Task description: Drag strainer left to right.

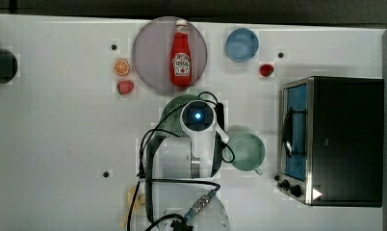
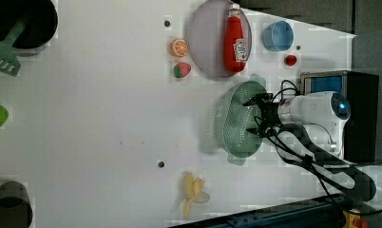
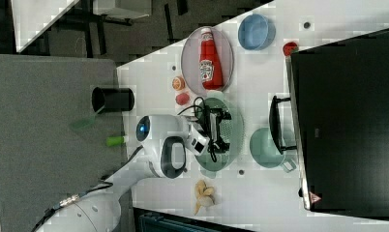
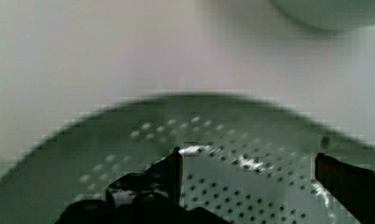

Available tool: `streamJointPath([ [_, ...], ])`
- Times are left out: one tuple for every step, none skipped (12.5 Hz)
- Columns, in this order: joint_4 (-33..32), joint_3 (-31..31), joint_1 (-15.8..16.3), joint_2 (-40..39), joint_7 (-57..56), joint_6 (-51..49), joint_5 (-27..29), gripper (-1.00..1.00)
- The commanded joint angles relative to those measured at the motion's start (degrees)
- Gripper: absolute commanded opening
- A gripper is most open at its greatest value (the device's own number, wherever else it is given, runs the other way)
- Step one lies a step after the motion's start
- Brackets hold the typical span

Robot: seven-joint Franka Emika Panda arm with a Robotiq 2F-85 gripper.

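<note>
The strainer (image 1: 171,113) is a pale mint-green perforated colander in the middle of the white table, just below the plate in the top view. The arm's white wrist (image 1: 197,118) covers most of it there. In the left view my gripper (image 2: 252,116) reaches down into the strainer (image 2: 229,128). Its dark fingers stand wide apart. The wrist view shows both fingertips (image 4: 172,170) low inside the bowl, over the strainer's holed floor (image 4: 251,196), with nothing clamped between them. The right view shows the gripper (image 3: 223,128) inside the strainer (image 3: 233,121) as well.
A mint-green mug (image 1: 247,151) stands close to the strainer on the top view's right, with a toaster oven (image 1: 343,139) beyond it. A ketchup bottle (image 1: 182,55) lies on a grey plate (image 1: 150,57). A blue bowl (image 1: 242,44), an orange slice (image 1: 121,67), a strawberry (image 1: 125,87) and a banana (image 2: 193,187) lie around.
</note>
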State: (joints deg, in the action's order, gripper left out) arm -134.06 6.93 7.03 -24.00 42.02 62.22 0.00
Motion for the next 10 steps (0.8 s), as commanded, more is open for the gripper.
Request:
streamJointPath([
  [2.0,-3.8,0.0,6.9,-7.8,-1.6,-0.6,1.00],
  [2.1,-4.6,0.1,9.0,-10.6,-2.6,-0.6,1.00],
  [2.6,-5.1,0.0,11.2,-14.8,-4.2,-0.6,1.00],
  [3.6,-5.0,0.0,13.2,-19.2,-6.8,-0.6,1.00],
  [5.1,-4.8,-0.1,15.1,-23.5,-10.5,-0.6,1.00],
  [7.3,-4.4,-0.2,16.9,-27.2,-14.9,-0.6,1.00],
  [10.5,-4.0,-0.2,18.3,-29.9,-20.4,-0.6,1.00],
  [14.4,-3.6,-0.3,19.0,-31.4,-27.0,-0.6,1.00],
  [19.1,-3.1,-0.3,19.4,-34.2,-33.6,-0.8,1.00],
  [24.0,-2.2,-0.3,19.4,-38.4,-38.7,-0.9,1.00],
])
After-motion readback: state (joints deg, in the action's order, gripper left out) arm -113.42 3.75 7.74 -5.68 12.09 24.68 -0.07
